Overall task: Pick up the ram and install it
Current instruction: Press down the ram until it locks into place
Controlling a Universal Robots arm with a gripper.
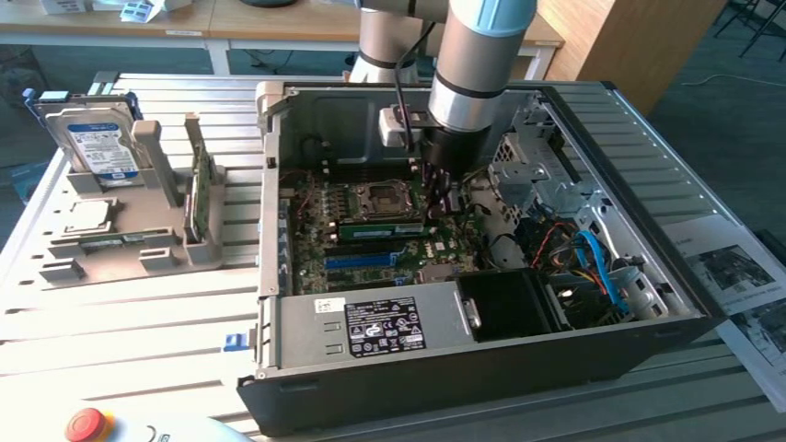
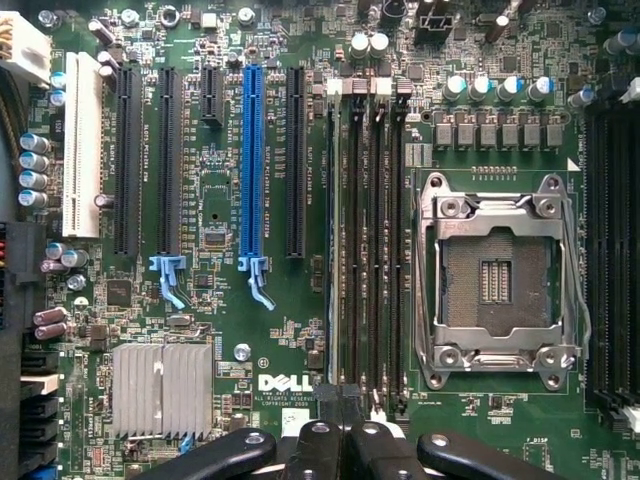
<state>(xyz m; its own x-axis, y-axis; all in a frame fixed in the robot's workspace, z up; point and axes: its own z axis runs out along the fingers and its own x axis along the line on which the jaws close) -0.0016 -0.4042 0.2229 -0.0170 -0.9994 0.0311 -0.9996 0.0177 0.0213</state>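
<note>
— We're inside the open computer case [image 1: 491,368] now, with the arm reaching down over the motherboard [image 1: 313,249].

— And the gripper [image 1: 443,207]? We see its fingers [image 2: 315,445] pressed together, nothing between them.

— Agreed, the jaws are closed tight and we can't make out anything clamped there. In the wrist view they sit at one end of the black memory slots [image 2: 365,240], beside the processor socket [image 2: 495,280].

— Where's the ram [image 1: 378,225]?

— We spot it as a green stick lying along those slots, just beside the socket, near the middle of the motherboard. The gripper tips are at its end nearer the exterior view's right. We can't tell whether it's fully seated.

— And over on the bench [image 1: 135,322]?

— Towards its edge at the exterior view's left we have a grey rack [image 1: 123,244], with a hard drive [image 1: 101,143] standing upright at the back.
</note>
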